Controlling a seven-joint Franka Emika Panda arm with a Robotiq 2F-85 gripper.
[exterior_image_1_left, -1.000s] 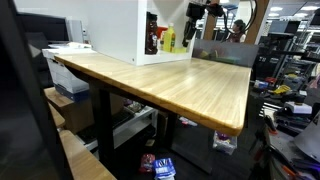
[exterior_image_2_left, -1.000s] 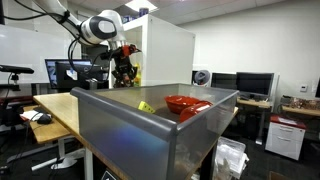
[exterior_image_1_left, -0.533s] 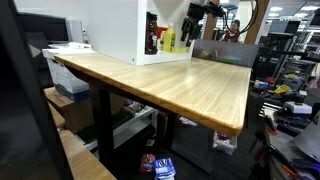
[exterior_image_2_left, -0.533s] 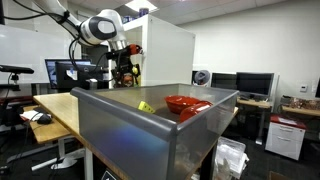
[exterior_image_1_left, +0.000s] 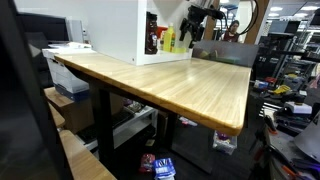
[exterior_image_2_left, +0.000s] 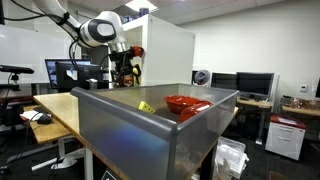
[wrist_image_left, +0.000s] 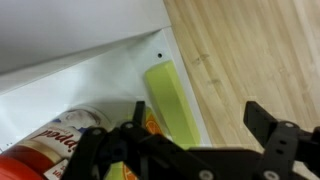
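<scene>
My gripper (wrist_image_left: 196, 128) stands open at the mouth of a white cabinet (wrist_image_left: 70, 75), its two black fingers wide apart. A yellow-green block (wrist_image_left: 170, 100) stands in the cabinet, in the gap and closer to the left finger, with nothing pressing on it. Beside it are an orange-labelled item and a red bottle (wrist_image_left: 45, 150) with a printed label. In both exterior views the gripper (exterior_image_1_left: 193, 24) (exterior_image_2_left: 124, 70) hangs just in front of the cabinet's open side, by the yellow bottle (exterior_image_1_left: 169, 40) and the red bottle (exterior_image_1_left: 153, 40).
The cabinet (exterior_image_1_left: 125, 28) stands at the back of a long wooden table (exterior_image_1_left: 170, 82). A grey bin (exterior_image_2_left: 150, 128) holds a red bowl (exterior_image_2_left: 185, 103) and a small yellow object (exterior_image_2_left: 146, 106). Desks, monitors and shelving surround the table.
The jaws have opened wide off the yellow-green block, which stays in the cabinet. The arm has barely shifted.
</scene>
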